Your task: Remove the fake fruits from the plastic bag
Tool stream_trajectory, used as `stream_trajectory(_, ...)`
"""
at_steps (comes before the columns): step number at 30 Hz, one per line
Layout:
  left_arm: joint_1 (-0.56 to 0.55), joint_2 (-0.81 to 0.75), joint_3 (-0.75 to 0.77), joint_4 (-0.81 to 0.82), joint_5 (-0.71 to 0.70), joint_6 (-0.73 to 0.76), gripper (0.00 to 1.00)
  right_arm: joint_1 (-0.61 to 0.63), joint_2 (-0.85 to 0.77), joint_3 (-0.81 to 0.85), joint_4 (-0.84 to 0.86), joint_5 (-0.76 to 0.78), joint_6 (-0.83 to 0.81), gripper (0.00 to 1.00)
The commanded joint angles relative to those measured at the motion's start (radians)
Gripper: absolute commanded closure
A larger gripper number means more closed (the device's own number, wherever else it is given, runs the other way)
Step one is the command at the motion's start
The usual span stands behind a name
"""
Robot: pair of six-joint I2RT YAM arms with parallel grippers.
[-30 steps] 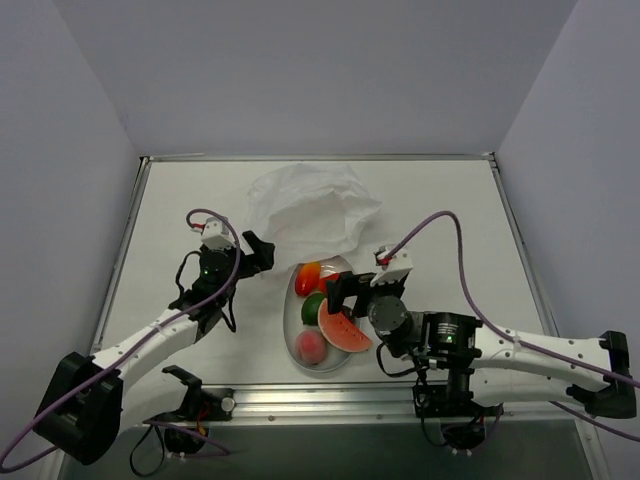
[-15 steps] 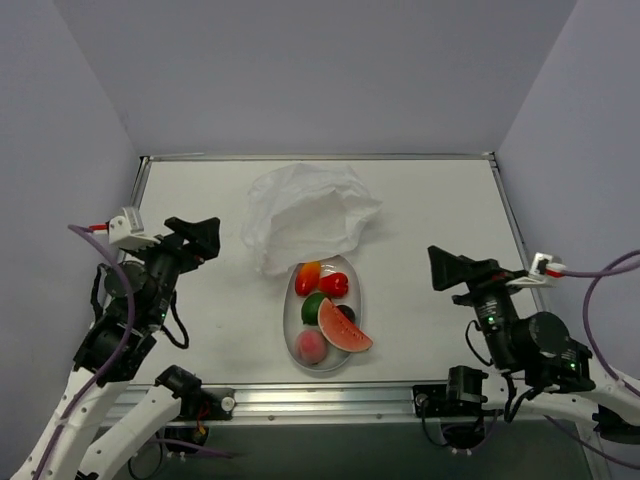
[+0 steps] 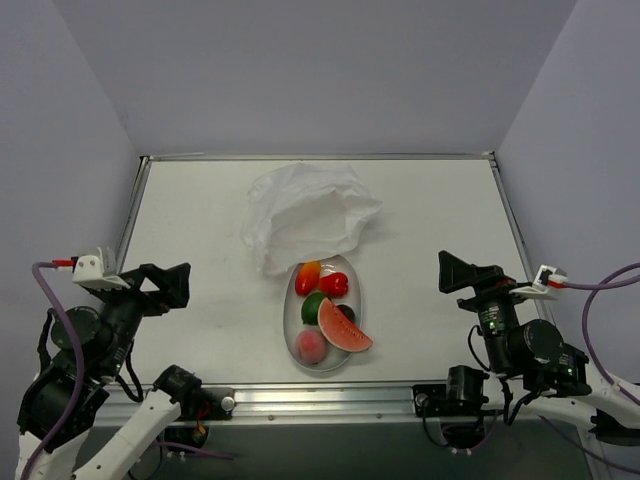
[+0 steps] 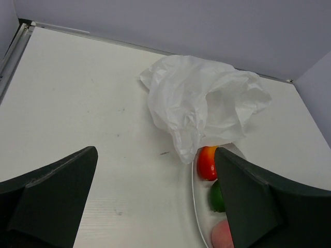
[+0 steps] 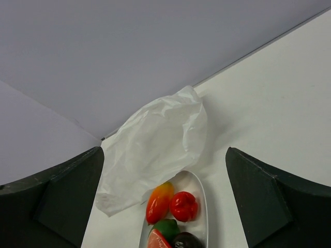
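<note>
White-shelled arms have drawn back to the near edge. The left pincer point(image 3: 166, 283) now sits between 9 and 10 o'clock of the plate point(image 3: 286, 325) and the right pincer point(image 3: 461, 272) between 2 and 3 o'clock, where a second ago both reached in close beside it. In its own wrist view each one shows its two fingers spread wide, with nothing between them.

The fake fruits point(image 3: 316, 308) lie together on the plate. The watermelon slice point(image 3: 345, 331) and the peach point(image 3: 311, 346) are nearest. At 12 o'clock of the plate the plastic bag point(image 3: 305, 212) lies slumped and crumpled, its near lip just over the plate's far end. No colour shows through it, so it is probably empty. With both arms withdrawn, the task looks done.

The tabletop point(image 3: 200, 220) is matt white, edged by a metal rail point(image 3: 330, 398) on the near side. Plain lavender-grey walls point(image 3: 320, 70) close it in on three sides.
</note>
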Motion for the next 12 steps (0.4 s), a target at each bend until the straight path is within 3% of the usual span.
stream_trajectory(1, -0.001, -0.038, 0.001, -0.074, 0.003, 0.065, 0.06, 0.001, 0.001, -0.021, -0.022, 0.079, 0.043, 0.00)
stream_trajectory(12, -0.001, -0.183, -0.123, -0.048, 0.007, 0.108, 0.06, 0.001, -0.023, -0.119, -0.048, 0.159, 0.149, 0.00)
